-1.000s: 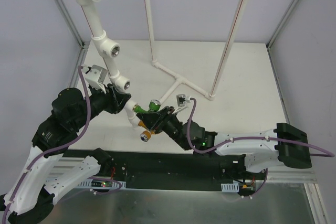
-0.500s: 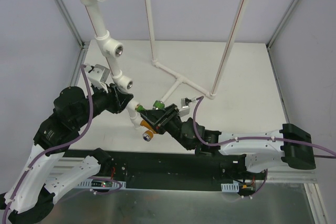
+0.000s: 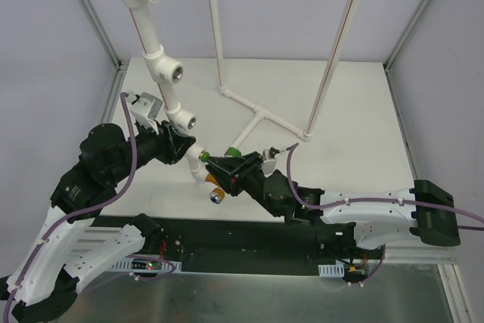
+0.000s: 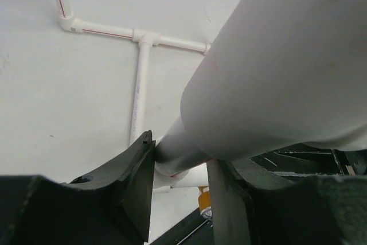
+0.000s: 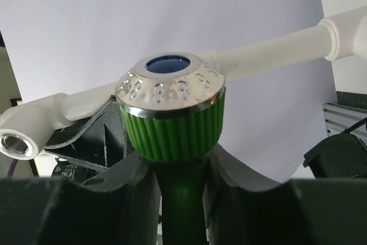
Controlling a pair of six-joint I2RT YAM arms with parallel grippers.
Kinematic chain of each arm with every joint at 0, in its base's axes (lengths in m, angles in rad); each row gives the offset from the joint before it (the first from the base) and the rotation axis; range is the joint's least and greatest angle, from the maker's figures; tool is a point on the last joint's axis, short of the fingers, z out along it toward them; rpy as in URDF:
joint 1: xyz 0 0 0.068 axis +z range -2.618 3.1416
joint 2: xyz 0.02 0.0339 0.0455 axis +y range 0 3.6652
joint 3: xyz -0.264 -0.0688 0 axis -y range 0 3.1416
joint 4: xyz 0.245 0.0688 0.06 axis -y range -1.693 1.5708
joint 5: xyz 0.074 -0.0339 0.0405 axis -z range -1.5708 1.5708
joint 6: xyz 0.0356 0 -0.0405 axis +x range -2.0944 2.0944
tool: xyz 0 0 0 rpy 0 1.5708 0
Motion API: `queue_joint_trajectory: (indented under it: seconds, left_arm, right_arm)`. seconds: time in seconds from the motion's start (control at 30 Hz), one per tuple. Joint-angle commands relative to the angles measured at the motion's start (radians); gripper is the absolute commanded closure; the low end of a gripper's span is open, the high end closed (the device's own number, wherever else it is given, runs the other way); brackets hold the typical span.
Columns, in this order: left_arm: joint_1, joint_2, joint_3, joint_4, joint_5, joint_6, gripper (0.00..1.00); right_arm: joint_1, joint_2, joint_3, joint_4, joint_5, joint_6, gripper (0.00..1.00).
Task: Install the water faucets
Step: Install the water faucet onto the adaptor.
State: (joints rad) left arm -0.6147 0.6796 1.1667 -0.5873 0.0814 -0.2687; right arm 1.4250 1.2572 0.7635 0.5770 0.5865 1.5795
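My left gripper [image 3: 180,147] is shut on the white pipe [image 3: 162,73], which carries several tee fittings with metal threaded holes. It holds the pipe tilted up and off the table. In the left wrist view the fingers [image 4: 137,170] clamp the pipe [image 4: 275,73]. The green faucet [image 3: 231,152] is at the pipe's lower end, and my right gripper [image 3: 227,166] is shut on its stem. In the right wrist view its ribbed green knob with the silver end [image 5: 170,87] stands above my fingers [image 5: 129,199]. The orange faucet [image 3: 211,182] hangs below the pipe's end, also showing in the left wrist view [image 4: 203,199].
A white pipe frame [image 3: 257,115] lies on the table behind the grippers, with two tall uprights [image 3: 215,28] rising from it. Grey walls close in the left and right sides. The black base rail [image 3: 249,236] runs along the near edge.
The left arm has moved the pipe's top slightly to the right. The right gripper has turned with the green faucet at the pipe's lower end.
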Motion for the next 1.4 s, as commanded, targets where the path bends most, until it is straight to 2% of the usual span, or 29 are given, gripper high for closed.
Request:
queue_joint_trajectory:
  seconds: [0.0,0.03,0.13,0.3,0.97,1.13,1.37]
  left_arm:
    - [0.000,0.028,-0.025,-0.037,0.023,-0.053,1.00]
    - [0.000,0.026,-0.025,-0.037,0.023,-0.056,1.00]
    - [-0.002,0.025,-0.024,-0.037,0.023,-0.056,1.00]
    - [0.000,0.024,-0.021,-0.037,0.023,-0.060,1.00]
    - [0.000,0.020,-0.029,-0.037,0.024,-0.063,1.00]
    - [0.000,0.020,-0.030,-0.037,0.023,-0.064,1.00]
    - [0.000,0.015,-0.030,-0.037,0.020,-0.066,1.00]
  right_arm:
    - [0.003,-0.061,-0.015,0.104,-0.004,0.054,0.76]
    - [0.003,-0.061,-0.019,0.113,-0.004,0.051,0.68]
    - [0.002,-0.059,-0.027,0.124,-0.016,0.047,0.54]
    - [0.002,-0.059,-0.038,0.147,-0.024,0.020,0.42]
    - [0.017,-0.081,-0.084,0.135,-0.037,-0.016,0.38]
    - [0.022,-0.114,-0.101,0.138,-0.025,-0.064,0.36]
    - [0.025,-0.186,-0.148,0.095,-0.091,-0.114,0.34]
